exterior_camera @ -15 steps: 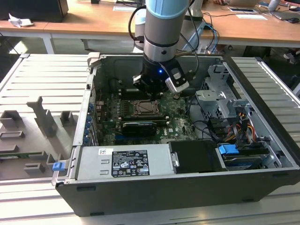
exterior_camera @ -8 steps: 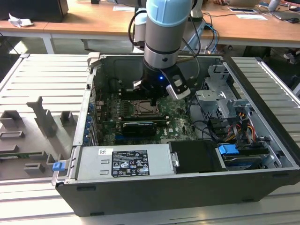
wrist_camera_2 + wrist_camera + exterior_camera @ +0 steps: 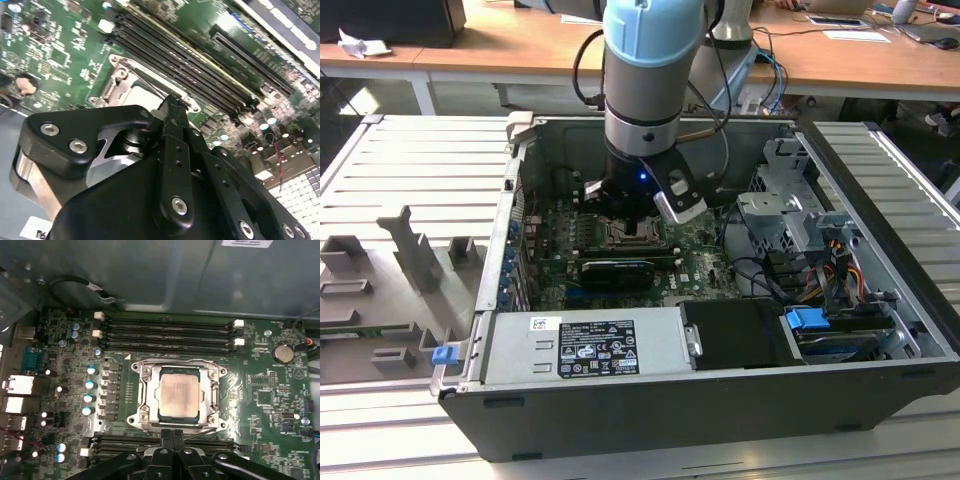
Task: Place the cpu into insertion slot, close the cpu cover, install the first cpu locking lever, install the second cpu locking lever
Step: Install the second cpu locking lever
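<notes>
The cpu (image 3: 178,396) lies flat in the insertion slot (image 3: 136,419), its pale metal face up. The silvery cpu cover (image 3: 144,390) lies down around it as a frame. A thin wire locking lever (image 3: 202,431) runs along the socket's edge beside my gripper. My gripper (image 3: 173,431) is shut, with its two black fingers pressed together and their tips at that socket edge. In the second wrist view the gripper (image 3: 172,102) touches the rim of the insertion slot (image 3: 125,75). In the exterior view the gripper (image 3: 628,215) hangs inside the open computer case, just above the insertion slot (image 3: 632,236).
Black memory slots (image 3: 167,332) flank the socket on two sides. A long black card (image 3: 615,272) lies just in front of it, and a power supply (image 3: 585,345) is nearer the case front. A drive cage (image 3: 800,220) with cables stands on the exterior view's right.
</notes>
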`<action>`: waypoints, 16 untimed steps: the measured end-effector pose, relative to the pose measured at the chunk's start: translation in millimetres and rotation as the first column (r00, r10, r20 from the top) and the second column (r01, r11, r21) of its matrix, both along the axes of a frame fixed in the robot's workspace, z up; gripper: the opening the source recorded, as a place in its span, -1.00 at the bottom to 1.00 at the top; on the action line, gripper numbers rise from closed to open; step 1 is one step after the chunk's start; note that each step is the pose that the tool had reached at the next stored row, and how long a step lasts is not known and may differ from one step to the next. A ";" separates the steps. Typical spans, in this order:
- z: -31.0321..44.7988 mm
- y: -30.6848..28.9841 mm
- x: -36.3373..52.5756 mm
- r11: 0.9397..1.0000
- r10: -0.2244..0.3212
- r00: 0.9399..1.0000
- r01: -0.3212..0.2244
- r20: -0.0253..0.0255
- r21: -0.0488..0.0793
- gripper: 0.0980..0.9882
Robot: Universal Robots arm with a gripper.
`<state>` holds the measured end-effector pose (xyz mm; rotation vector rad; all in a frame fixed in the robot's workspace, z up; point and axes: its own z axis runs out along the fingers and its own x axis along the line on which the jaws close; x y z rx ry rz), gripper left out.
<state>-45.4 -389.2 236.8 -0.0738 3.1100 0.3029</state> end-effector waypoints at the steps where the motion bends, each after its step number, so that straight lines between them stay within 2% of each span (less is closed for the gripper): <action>1: -1.9 -0.4 -3.5 1.000 0.000 1.000 0.000 0.000 0.000 -0.98; 5: -14.6 -0.6 -9.3 1.000 0.000 1.000 0.000 0.000 0.001 -0.98; 7: -15.2 -1.6 -13.3 1.000 0.000 1.000 0.000 0.000 0.016 -0.98; 9: -15.9 -5.2 -16.7 1.000 0.000 1.000 0.000 0.000 0.031 -0.98; 16: -22.1 -8.1 -21.3 0.999 0.000 1.000 0.000 0.000 0.044 -0.98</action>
